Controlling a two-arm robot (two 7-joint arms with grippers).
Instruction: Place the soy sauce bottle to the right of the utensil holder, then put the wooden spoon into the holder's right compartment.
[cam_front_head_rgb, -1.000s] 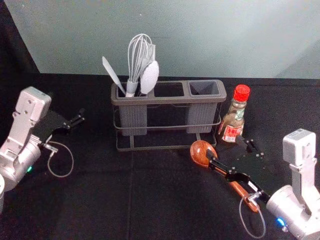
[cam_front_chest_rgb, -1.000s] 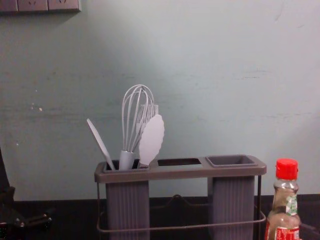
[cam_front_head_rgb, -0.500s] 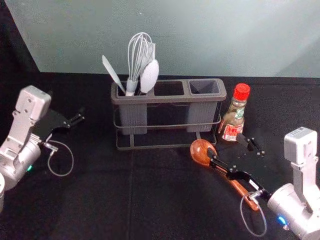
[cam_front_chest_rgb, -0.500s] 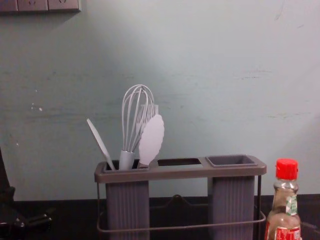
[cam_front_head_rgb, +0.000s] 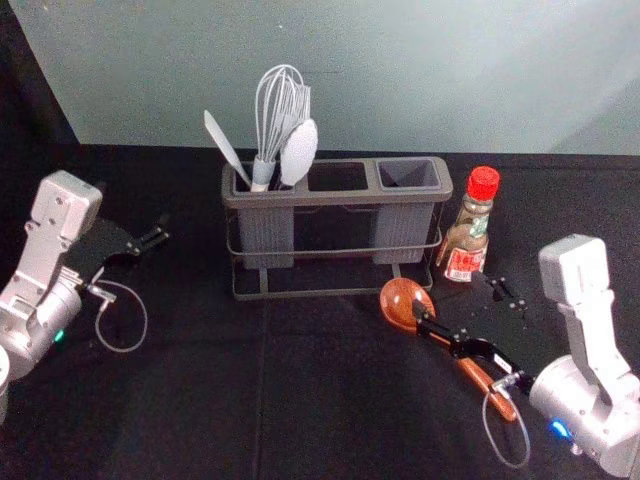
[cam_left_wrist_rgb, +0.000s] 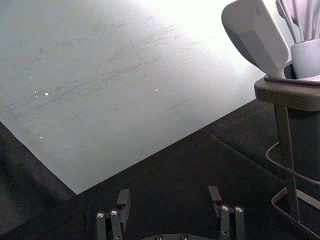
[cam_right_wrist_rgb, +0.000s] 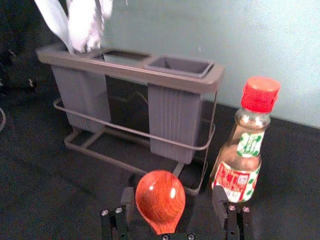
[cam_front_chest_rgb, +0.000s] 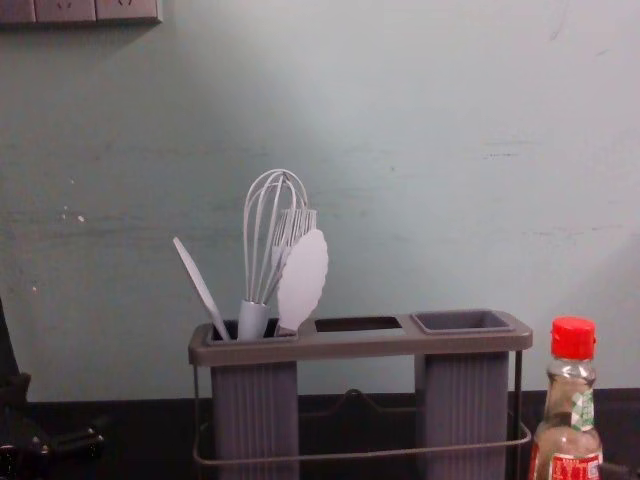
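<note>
over spoon (cam_front_head_rgb: 400, 298), right claw (cam_front_head_rgb: 449, 294) newly tilted; left claw (cam_front_head_rgb: 134, 206) left of holder (cam_front_head_rgb: 345, 199)

Utensil holder (cam_front_chest_rgb: 360, 345) bottom centre; whisk (cam_front_chest_rgb: 254, 320), white scalloped utensil (cam_front_chest_rgb: 303, 280), slim pale utensil (cam_front_chest_rgb: 200, 286) in its left end. Soy sauce bottle (cam_front_chest_rgb: 570, 400) upright, lower right, beside holder. Sockets (cam_front_chest_rgb: 80, 10) upper left. Left gripper (cam_front_head_rgb: 160, 232) lower left.

Head view: right arm's boxy wrist housing (cam_front_head_rgb: 575, 270) has swung toward the robot's left and leans inward more than half a second ago. Silver wrist (cam_front_head_rgb: 588, 405) and its blue light (cam_front_head_rgb: 560, 429) have shifted slightly forward. Right tool (cam_front_head_rgb: 449, 294) has turned a little with them; its bottle-side finger (cam_front_head_rgb: 497, 289) sits slightly nearer the robot
</note>
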